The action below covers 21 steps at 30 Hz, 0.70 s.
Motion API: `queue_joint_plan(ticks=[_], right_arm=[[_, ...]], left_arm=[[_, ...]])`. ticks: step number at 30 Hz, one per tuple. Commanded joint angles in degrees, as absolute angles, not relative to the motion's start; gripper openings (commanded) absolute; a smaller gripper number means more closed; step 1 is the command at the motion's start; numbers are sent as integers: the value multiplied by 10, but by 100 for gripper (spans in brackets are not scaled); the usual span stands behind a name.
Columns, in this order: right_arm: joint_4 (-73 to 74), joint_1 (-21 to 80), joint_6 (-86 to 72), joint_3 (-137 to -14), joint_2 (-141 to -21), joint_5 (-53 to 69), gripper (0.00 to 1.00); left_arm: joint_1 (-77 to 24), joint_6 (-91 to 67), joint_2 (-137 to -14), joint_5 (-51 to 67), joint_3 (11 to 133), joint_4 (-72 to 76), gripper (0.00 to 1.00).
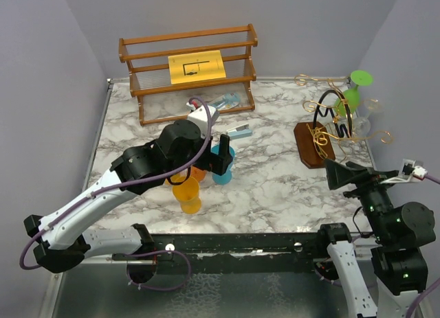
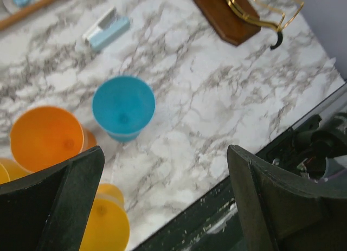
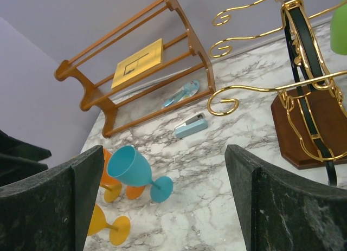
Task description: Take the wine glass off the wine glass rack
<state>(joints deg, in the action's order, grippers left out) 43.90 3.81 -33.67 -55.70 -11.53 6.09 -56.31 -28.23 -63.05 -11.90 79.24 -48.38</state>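
1. The wine glass rack [image 1: 314, 145] stood on the right side of the counter [image 1: 275, 187]. Its dark wood block sat flat on the marble, and its gold and black wires curled up from it.
2. The wine glass [image 1: 352, 97] was a green one. It hung on the far right wires of the rack, foot on top and bowl down, close to the right wall.
3. The left arm [image 1: 89, 205] reached out over the middle of the counter. Its jaws were spread wide apart and held nothing.
4. A blue glass [image 2: 123, 107] stood upright on the counter just in front of those jaws.
5. An orange glass [image 2: 46, 137] and a yellow glass [image 2: 105, 226] stood just beside the blue one, on its near left side.
6. The right arm [image 1: 395, 222] was held high at the near right corner. Its jaws were also spread wide and empty. The rack's block was near them, a little ahead, and they did not touch it.
7. A wooden shelf [image 1: 189, 57] with a yellow sheet [image 1: 197, 66] on it stood at the back of the counter.
8. A small pale blue thing [image 1: 239, 132] lay flat on the counter between the shelf and the blue glass.
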Motion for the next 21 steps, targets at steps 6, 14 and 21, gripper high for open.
queue_joint_plan(ticks=[6,14,21], right_arm=[[439,43,-333,-625,-220,58,91],[469,43,-392,-730,-382,-43,87],[505,43,-402,-852,-552,-197,88]], left_arm=[[-562,-114,-630,-216,778,-90,99],[-519,-94,-642,-185,715,1,99],[-514,-22,-614,-139,600,91,99]])
